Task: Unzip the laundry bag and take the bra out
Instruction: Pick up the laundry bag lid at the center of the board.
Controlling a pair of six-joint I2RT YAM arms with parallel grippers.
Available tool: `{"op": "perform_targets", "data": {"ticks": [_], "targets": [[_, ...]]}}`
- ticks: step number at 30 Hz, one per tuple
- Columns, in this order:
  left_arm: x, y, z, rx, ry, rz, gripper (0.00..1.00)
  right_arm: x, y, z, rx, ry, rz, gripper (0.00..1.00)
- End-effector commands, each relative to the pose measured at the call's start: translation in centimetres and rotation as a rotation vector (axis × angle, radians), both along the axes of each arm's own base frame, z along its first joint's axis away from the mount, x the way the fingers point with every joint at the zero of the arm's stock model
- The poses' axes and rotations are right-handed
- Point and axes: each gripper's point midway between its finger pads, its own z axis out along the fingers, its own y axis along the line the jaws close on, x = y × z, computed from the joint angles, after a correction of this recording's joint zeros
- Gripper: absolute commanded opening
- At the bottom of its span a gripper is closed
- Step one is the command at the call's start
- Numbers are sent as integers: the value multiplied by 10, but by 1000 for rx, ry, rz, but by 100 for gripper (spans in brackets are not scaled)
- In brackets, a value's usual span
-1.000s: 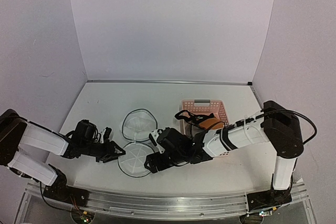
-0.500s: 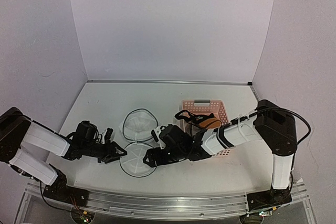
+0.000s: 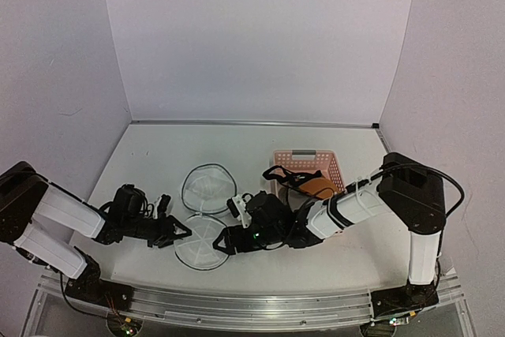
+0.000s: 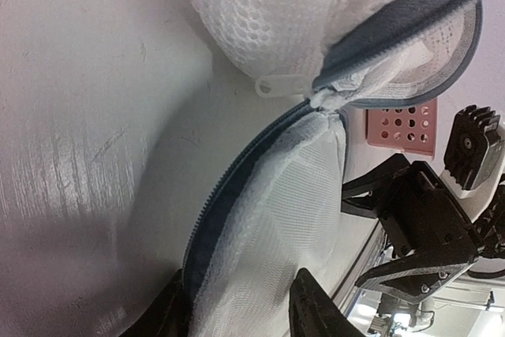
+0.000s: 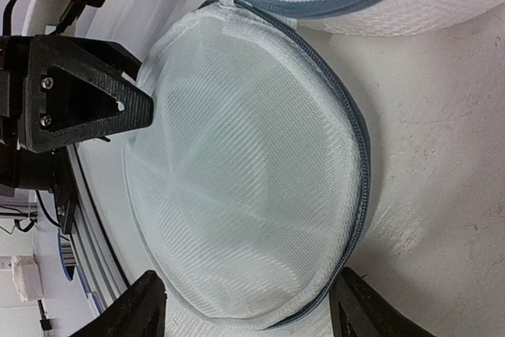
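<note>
Down at the left, the left pincer (image 3: 174, 231) is narrowed onto the zipper rim of the lid (image 3: 199, 245), with mesh caught between its tips. The bag (image 3: 207, 187) lies unzipped and flattened on the surface (image 3: 150, 155), its lid flopped open toward the near edge and joined to the body at one spot. The right pincer (image 3: 224, 241) hovers over the lid's right edge, spread wide. Further right, the bra (image 3: 316, 187) sits in the pink basket (image 3: 304, 153).
</note>
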Motion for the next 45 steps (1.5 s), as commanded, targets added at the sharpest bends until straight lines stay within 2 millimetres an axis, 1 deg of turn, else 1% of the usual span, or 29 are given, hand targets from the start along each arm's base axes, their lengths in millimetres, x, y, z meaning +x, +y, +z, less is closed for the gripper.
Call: {"op": "perform_targets", "data": {"ticks": [1,3,5,8,11,13,14,18,22,26,29,31,35,37,38,40,45], "targets": [[-34,19,-34,95,161,11,38,0,11,22,102,-5,10,71],[-33,16,-27,70,149,7,33,0,9,24,105,-9,3,70],[-30,13,-18,41,131,7,25,1,7,26,109,-15,-4,70],[-27,8,-3,-3,105,7,17,1,3,30,112,-25,-16,70],[-25,3,12,-49,85,8,9,1,1,37,121,-38,-15,70],[-23,0,24,-84,75,9,2,0,-2,41,126,-55,-11,70],[-21,-2,30,-103,69,12,0,0,-4,44,131,-68,-9,70],[-16,-7,56,-170,39,18,0,-3,-10,57,149,-133,25,71],[-13,-11,79,-232,24,29,0,-12,-13,81,203,-233,102,74],[-10,-13,99,-286,21,53,0,-32,-12,109,241,-390,223,77],[-6,-13,112,-320,29,81,0,-43,-13,121,241,-529,302,78],[-4,-13,117,-337,45,104,0,-53,-14,129,249,-651,358,79],[0,-12,122,-365,92,152,0,-69,-13,135,237,-908,475,81],[3,-11,129,-387,100,181,0,-74,-11,138,206,-1064,515,82],[4,-10,133,-399,101,196,0,-75,-10,140,199,-1113,508,83],[6,-8,138,-418,104,223,0,-73,-10,144,178,-1232,499,83],[6,-7,143,-443,126,245,0,-59,1,142,13,-1448,432,83]]}}
